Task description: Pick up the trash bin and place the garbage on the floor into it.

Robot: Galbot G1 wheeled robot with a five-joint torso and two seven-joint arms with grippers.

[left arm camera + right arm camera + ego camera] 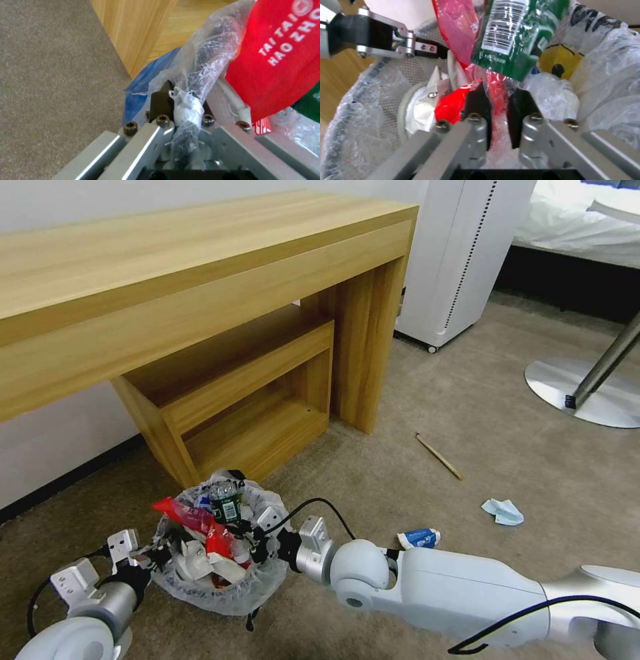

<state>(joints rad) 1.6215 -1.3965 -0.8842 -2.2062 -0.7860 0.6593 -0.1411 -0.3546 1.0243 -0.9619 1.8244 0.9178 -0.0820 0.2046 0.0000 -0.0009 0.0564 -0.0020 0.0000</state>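
- left gripper [157, 557] clamped on the trash bin [260, 580] rim, lower left of frame
- right gripper [257, 543] inside it, fingers [476, 105] pinching the red plastic bag [200, 520]
- wooden stick [439, 455] on the floor [507, 447], centre-right

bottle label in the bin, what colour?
Green with a white barcode patch, on the bottle; clearest in the right wrist view.

Wooden desk [200, 280] against white wall [60, 447], beige carpet [507, 447].

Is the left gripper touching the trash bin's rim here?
Touching. In the left wrist view the left gripper has its jaws shut on the bag-wrapped rim of the trash bin, with the plastic pinched between them.
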